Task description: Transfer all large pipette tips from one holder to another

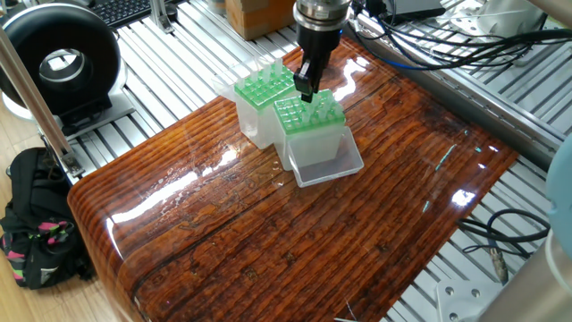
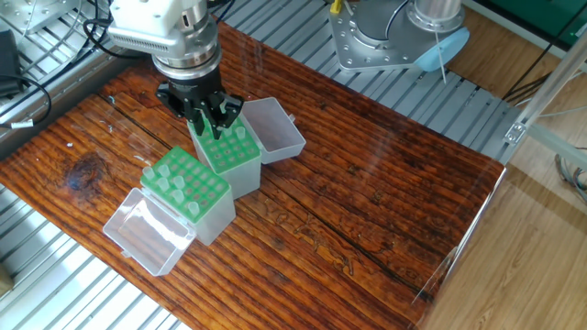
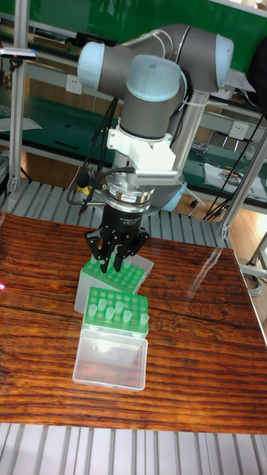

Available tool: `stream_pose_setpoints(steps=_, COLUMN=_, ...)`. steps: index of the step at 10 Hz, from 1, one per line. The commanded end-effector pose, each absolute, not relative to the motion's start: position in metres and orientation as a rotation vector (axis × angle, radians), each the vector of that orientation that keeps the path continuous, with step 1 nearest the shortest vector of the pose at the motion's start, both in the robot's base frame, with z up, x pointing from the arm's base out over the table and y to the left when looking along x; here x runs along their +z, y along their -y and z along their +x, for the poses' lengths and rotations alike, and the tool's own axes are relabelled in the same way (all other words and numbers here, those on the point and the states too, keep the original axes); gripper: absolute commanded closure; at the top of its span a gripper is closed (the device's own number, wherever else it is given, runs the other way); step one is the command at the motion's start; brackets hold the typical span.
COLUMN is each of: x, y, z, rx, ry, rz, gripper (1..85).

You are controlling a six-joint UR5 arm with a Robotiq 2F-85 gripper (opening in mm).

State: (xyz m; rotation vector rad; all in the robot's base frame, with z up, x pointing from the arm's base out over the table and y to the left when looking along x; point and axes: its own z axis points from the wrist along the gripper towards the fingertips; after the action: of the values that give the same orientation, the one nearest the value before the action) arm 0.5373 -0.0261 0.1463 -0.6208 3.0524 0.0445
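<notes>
We saw a glossy, dark-grained wooden desk (image 1: 357, 233) with a rounded near edge, resting on a frame of ribbed aluminium rails (image 1: 170, 63). Overhead lights glared off its varnish. Two pipette-tip holders stood directly on the wood, side by side and touching. Each was a clear box with a green perforated top. One holder (image 2: 191, 191) carried whitish tips (image 2: 174, 183) standing in part of its grid; its clear hinged lid (image 2: 145, 229) hung open above the desk. The other holder (image 2: 229, 156) also had its clear lid (image 2: 275, 128) folded open above the wood. The remaining desk surface showed only grain and reflections.
</notes>
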Motion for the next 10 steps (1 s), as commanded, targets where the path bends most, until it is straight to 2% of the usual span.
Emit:
stream_pose_setpoints(steps=1, x=0.144, y=0.025, z=0.54, rx=0.048, ry=-3.047, rz=-0.602, gripper=54.0)
stream_pose_setpoints(steps=10, x=0.14, y=0.029, z=0.526, rx=0.027, ry=-3.09, rz=-0.609, gripper=55.7)
